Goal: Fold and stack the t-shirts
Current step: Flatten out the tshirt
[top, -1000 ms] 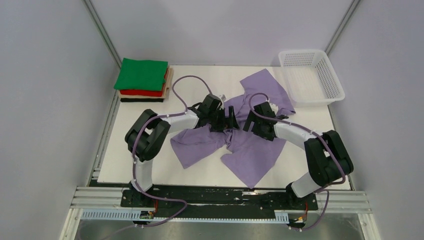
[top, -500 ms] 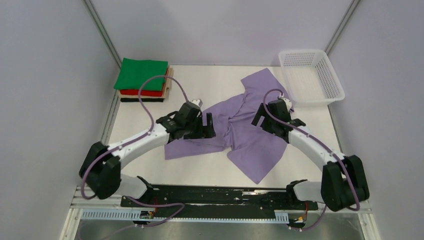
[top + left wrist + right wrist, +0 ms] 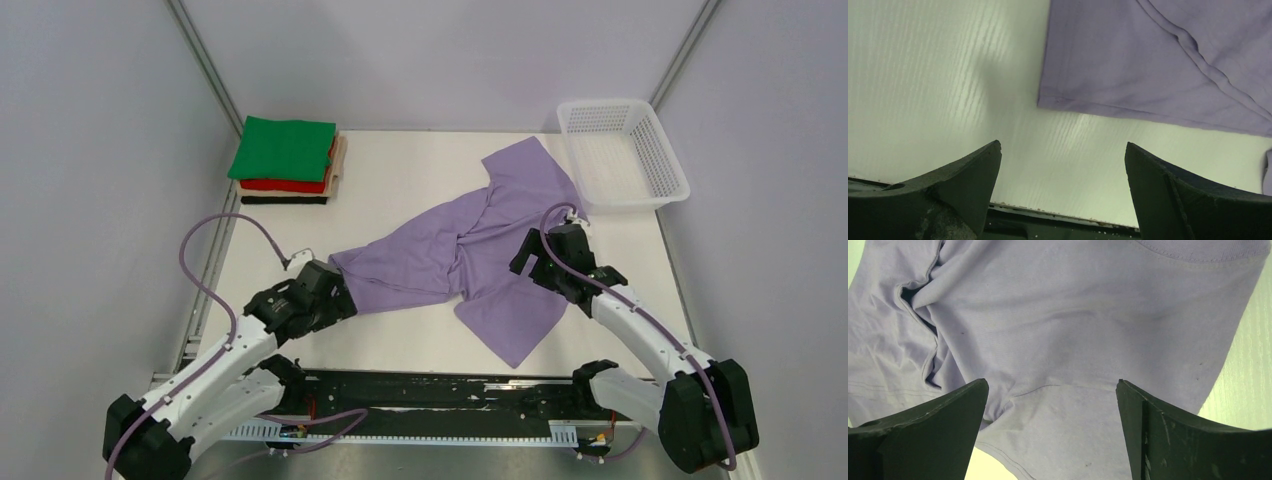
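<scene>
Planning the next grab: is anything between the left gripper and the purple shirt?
Nothing visible: only bare table lies between the open left gripper and the shirt's near corner.

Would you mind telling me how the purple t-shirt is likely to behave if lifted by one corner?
Probably floppy: the purple t-shirt lies creased and bunched mid-body, so it should drape and sag. Its thin edges suggest it is light. Pushed, it would likely wrinkle.
</scene>
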Controlling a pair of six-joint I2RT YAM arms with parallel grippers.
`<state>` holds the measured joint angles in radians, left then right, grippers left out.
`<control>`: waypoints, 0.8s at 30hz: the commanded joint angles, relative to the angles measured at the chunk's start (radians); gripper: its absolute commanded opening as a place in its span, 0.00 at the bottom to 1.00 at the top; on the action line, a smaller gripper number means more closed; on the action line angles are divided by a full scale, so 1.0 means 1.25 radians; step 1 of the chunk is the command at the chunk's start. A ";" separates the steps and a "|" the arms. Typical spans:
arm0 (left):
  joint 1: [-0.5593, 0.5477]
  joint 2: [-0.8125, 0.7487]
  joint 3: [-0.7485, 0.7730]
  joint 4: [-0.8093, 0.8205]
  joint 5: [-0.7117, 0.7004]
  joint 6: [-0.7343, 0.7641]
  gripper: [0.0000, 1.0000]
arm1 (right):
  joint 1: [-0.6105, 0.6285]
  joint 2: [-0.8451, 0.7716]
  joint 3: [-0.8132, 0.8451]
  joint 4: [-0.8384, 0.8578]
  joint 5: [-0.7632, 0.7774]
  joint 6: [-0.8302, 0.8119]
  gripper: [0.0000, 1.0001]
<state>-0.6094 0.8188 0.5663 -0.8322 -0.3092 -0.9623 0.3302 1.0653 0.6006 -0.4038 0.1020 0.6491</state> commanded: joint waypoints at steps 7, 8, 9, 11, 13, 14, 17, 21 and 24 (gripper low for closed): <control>0.115 0.095 -0.035 0.126 0.046 0.002 0.82 | -0.005 0.007 0.001 0.008 0.006 0.002 1.00; 0.117 0.122 -0.034 0.131 0.045 0.006 0.80 | -0.005 0.010 0.002 0.007 0.011 0.002 1.00; 0.118 0.133 -0.032 0.133 0.042 0.006 0.79 | -0.005 0.012 0.003 0.005 0.014 0.002 1.00; 0.124 0.167 -0.031 0.137 0.034 0.004 0.74 | -0.005 0.019 0.005 0.002 0.018 0.001 1.00; 0.127 0.193 -0.032 0.153 0.032 -0.001 0.70 | -0.005 0.024 0.007 0.000 0.020 0.001 1.00; 0.128 0.207 -0.032 0.159 0.030 -0.005 0.69 | -0.005 0.026 0.008 -0.001 0.020 0.001 1.00; 0.140 0.225 -0.037 0.188 0.025 -0.015 0.68 | -0.004 0.031 0.008 0.000 0.022 0.000 1.00; 0.166 0.247 -0.043 0.215 0.040 -0.009 0.65 | -0.005 0.037 0.008 -0.002 0.029 0.000 1.00; 0.174 0.264 -0.036 0.217 0.062 -0.006 0.62 | -0.005 0.040 0.008 -0.001 0.034 -0.001 1.00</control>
<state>-0.4084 1.1103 0.5190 -0.6178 -0.2546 -0.9600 0.3283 1.1114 0.6006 -0.4152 0.1165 0.6491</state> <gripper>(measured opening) 0.637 0.998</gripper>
